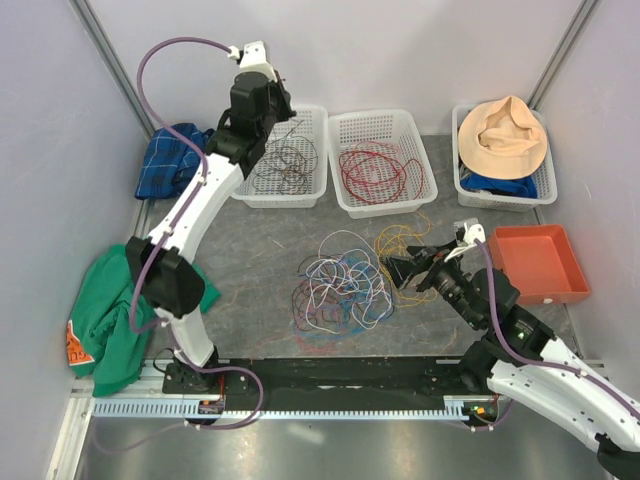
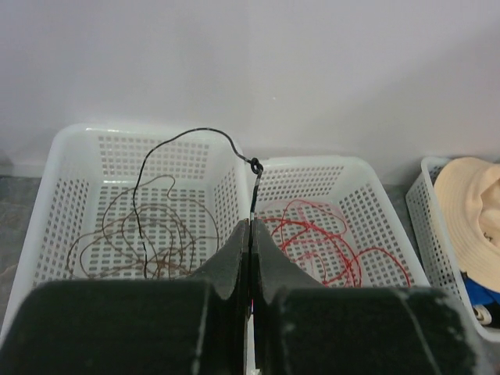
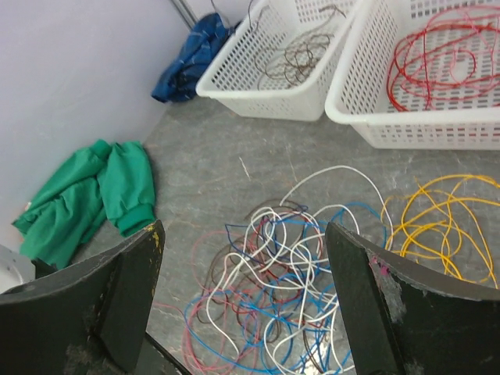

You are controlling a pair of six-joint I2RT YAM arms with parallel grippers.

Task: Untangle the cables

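Three baskets (image 1: 380,114), one tray (image 1: 540,262). Left gripper (image 2: 250,233) pinching one dark cable (image 2: 199,130) over the baskets; right gripper (image 3: 246,230) spread wide above one tangle (image 3: 273,289).

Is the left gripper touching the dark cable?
Touching. Left wrist view: the left gripper is shut on the dark cable, which rises out of its closed jaws.

Ahead of the black right claw (image 3: 244,231) lies a tangle of thin white, blue, red and purple wires (image 3: 273,297), with loose yellow wire loops (image 3: 445,211) to its right, on the mottled grey worktop (image 3: 211,156). A thin blackish wire (image 2: 195,130) rises from the black left claw (image 2: 250,226). The white perforated plastic basket (image 2: 78,156) left of it holds brown wire coils (image 2: 168,234), and the matching white basket (image 2: 367,195) to its right holds red wire coils (image 2: 328,242).
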